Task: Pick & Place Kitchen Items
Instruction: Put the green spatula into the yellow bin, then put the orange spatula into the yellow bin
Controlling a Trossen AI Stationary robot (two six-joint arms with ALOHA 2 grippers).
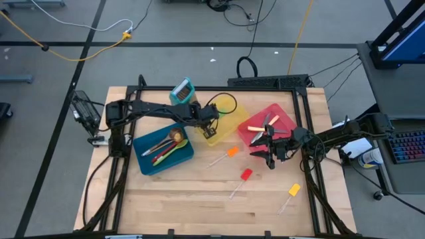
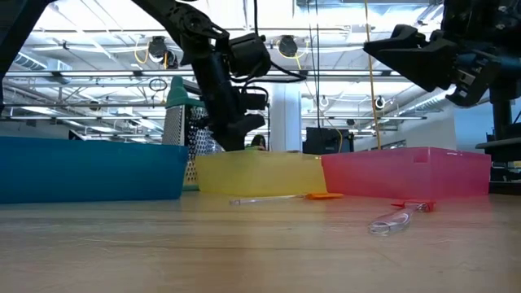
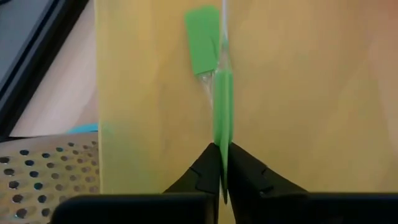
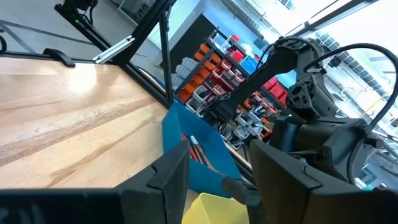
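Note:
My left gripper (image 1: 214, 123) reaches into the yellow bin (image 1: 234, 118), shut on a green spatula (image 3: 222, 118) that shows edge-on. A pale green flat head (image 3: 202, 40) shows beyond it on the yellow floor; whether this belongs to the held piece I cannot tell. My right gripper (image 1: 271, 158) hovers open and empty at the near edge of the red bin (image 1: 284, 114). Orange (image 1: 231, 152), red (image 1: 246, 174) and yellow (image 1: 293, 190) spatulas lie flat on the table. Spoons (image 1: 166, 145) lie in the blue bin (image 1: 142, 147), and knives (image 1: 262, 127) in the red bin. My left gripper pinches the green spatula's thin green part (image 3: 223, 140) between its two fingers. The fingers slant down from the table's left side, and the piece runs on in line with them, away from the fingertips. Whether its far end rests on the bin floor cannot be told.
The teal-framed grater (image 1: 181, 91) stands upright just behind the blue bin, close to my left arm. The three bins sit in a row across the table's far half. Bare wood lies toward the near edge, around the loose spatulas.

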